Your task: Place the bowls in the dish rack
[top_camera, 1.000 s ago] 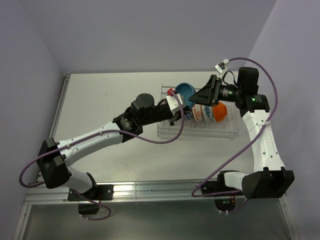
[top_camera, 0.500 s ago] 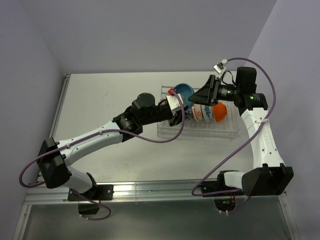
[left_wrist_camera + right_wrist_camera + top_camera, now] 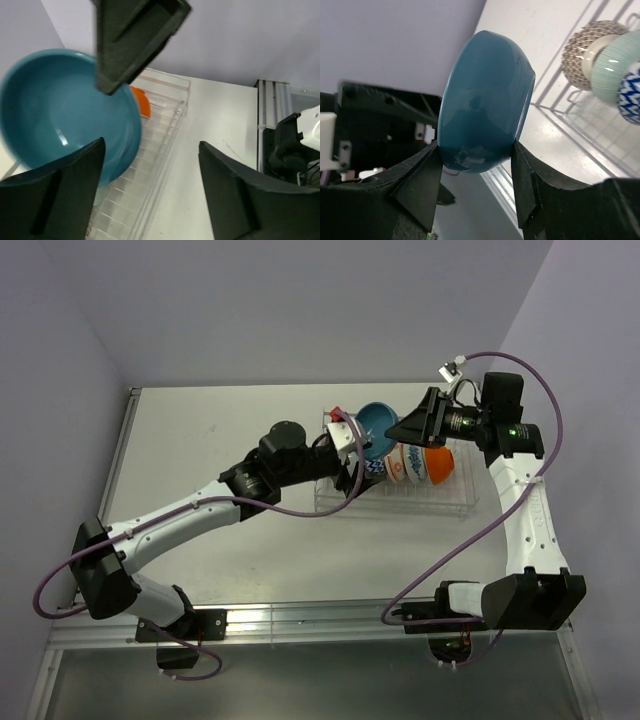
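The teal bowl (image 3: 375, 425) had edged right, clamped edgewise in the right claw (image 3: 405, 430) over the dish rack (image 3: 450, 502), at its left end; the left claw (image 3: 150, 195) gaped.

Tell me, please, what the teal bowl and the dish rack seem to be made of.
The teal bowl looks like glazed ceramic: a smooth, glossy surface with soft highlights and a thick wall. The dish rack seems to be thin silvery metal wire over a clear plastic tray, since the table shows through its base.

Even, bright overhead light with soft shadows; glare strip along the desk (image 3: 250, 615) near edge; wrist views blur close-up end effector fingers (image 3: 240, 200).
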